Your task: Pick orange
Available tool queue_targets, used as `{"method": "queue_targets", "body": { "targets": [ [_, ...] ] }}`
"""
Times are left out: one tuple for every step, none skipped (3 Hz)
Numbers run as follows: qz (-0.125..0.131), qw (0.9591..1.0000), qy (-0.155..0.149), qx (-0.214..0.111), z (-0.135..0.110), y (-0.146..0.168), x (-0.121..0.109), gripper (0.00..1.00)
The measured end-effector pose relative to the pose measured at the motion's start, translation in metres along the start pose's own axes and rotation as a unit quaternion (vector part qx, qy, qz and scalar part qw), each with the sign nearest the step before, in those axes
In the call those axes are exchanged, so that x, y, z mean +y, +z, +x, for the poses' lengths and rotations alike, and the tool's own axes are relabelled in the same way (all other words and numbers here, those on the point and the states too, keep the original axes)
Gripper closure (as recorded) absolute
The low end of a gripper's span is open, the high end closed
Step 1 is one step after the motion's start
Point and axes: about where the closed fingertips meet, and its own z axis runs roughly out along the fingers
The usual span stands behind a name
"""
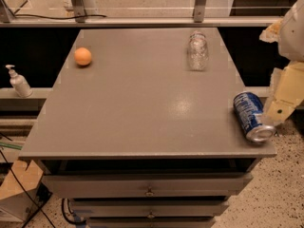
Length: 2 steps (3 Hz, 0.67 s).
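Observation:
The orange point(82, 56) is a small, smooth, bright orange ball. It sits on the grey cabinet top point(137, 108) near the far left corner. My gripper point(282, 103) is at the right edge of the view, beside the cabinet's right side and just next to the blue can point(251, 116). It is far from the orange, across the whole top. It holds nothing that I can see.
The blue drink can lies on its side at the front right edge. A clear jar point(197, 50) is at the far right. A soap dispenser point(18, 81) stands on a ledge to the left. Drawers point(149, 186) run below the front edge.

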Motion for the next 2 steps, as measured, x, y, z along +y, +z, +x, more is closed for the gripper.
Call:
{"method": "queue_targets", "body": {
  "targets": [
    [0.0,1.0,0.0,0.0,0.0,0.0,0.0,0.0],
    [0.002,0.9999,-0.011,-0.011,-0.0059,0.0002,0.0003,0.0]
  ]
}}
